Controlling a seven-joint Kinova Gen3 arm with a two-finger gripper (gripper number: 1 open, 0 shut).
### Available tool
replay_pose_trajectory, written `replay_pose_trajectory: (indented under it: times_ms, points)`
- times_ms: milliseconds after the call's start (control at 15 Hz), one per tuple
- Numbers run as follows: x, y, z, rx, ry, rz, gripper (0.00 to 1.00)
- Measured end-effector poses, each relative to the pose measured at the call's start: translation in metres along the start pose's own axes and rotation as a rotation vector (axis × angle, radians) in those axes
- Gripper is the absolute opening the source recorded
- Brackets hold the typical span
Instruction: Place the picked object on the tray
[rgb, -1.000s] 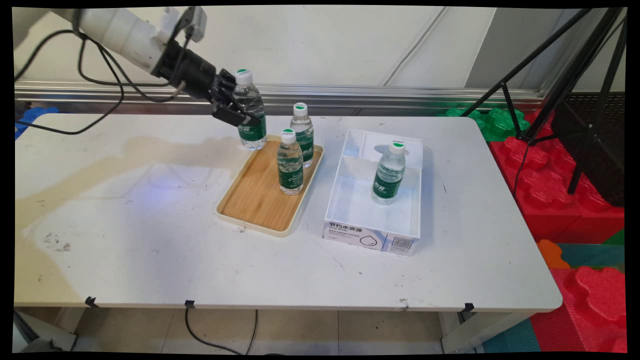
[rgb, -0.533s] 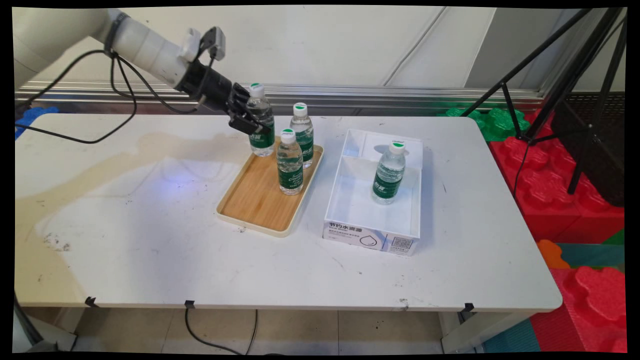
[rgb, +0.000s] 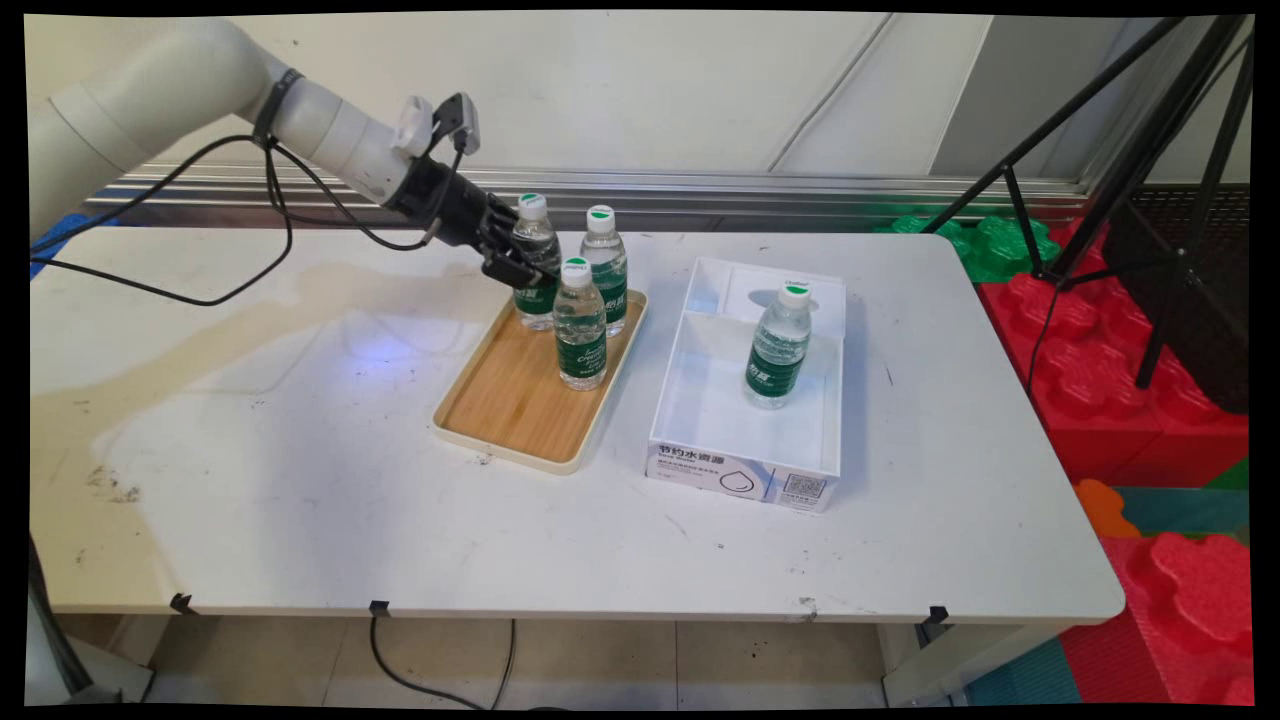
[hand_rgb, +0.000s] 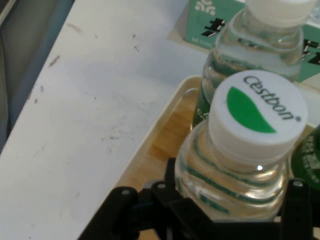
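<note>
While clamped, gripper (rgb: 520, 262) (seemingly) around bottle (rgb: 536, 262)

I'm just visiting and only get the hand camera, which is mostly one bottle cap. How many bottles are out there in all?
Observer: Four. The gripper is shut on the held bottle, at the far left corner of a wooden tray.
Operator: Where are the others?
Observer: The near bottle and the far bottle stand upright on that tray.
Operator: And the fourth?
Observer: The fourth bottle stands upright in a white box, right of the tray.
</note>
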Motion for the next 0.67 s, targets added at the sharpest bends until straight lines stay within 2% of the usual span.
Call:
replay_pose_trajectory:
  times_ms: [467, 533, 667]
  points:
    - [-0.01, -0.005, 0.018, -0.003, 0.001, -0.013, 0.0]
    - [-0.009, -0.006, 0.021, -0.006, 0.003, -0.013, 1.0]
    - [-0.009, -0.007, 0.023, -0.009, 0.008, -0.013, 1.0]
